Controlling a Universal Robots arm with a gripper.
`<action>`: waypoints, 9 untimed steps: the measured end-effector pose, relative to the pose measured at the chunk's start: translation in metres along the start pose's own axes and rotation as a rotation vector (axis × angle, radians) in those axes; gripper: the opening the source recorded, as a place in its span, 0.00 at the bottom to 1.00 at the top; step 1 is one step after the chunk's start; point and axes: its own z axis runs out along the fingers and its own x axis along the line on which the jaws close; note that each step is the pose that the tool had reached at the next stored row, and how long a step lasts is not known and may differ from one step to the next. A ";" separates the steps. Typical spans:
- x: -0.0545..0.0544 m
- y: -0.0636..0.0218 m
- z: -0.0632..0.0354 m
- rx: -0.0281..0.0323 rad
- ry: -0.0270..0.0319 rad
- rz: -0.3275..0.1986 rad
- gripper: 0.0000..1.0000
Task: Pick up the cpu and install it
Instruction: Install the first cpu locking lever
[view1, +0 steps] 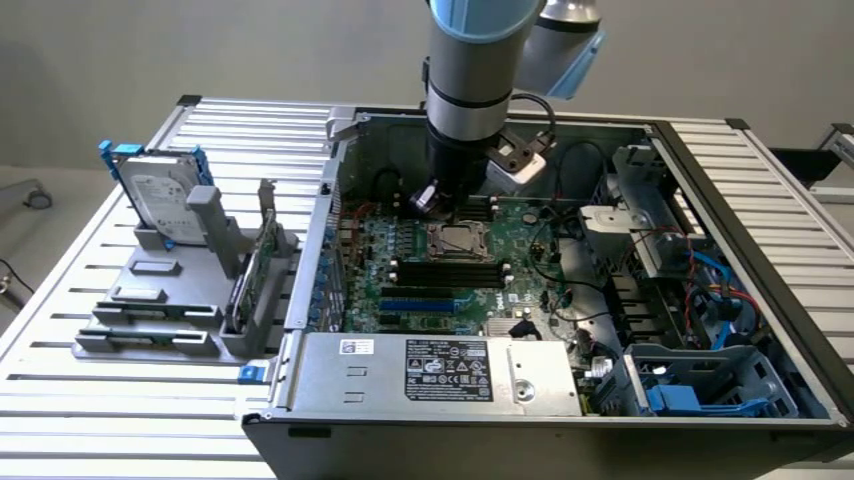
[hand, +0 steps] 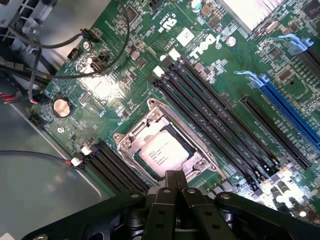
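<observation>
One cpu (hand: 163, 150), a thin, stiff, light square with a smooth silvery top, is seen lying flat in the socket frame (hand: 131, 145) of the green motherboard (hand: 107, 90), directly beneath the gripper (hand: 174, 176), whose fingers are pressed together with nothing between them. It is judged fragile and best gripped by opposite edges. Black memory slots (hand: 220, 117) flank the socket closely, and little room is left inside the open computer case (view1: 747, 240).
</observation>
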 end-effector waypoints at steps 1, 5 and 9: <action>-0.001 0.0006 -0.0006 -0.0007 -0.0010 0.001 0.11; -0.003 0.0025 -0.0017 -0.0060 -0.0091 0.003 0.11; -0.006 0.0031 -0.0025 -0.0095 -0.0188 0.004 0.11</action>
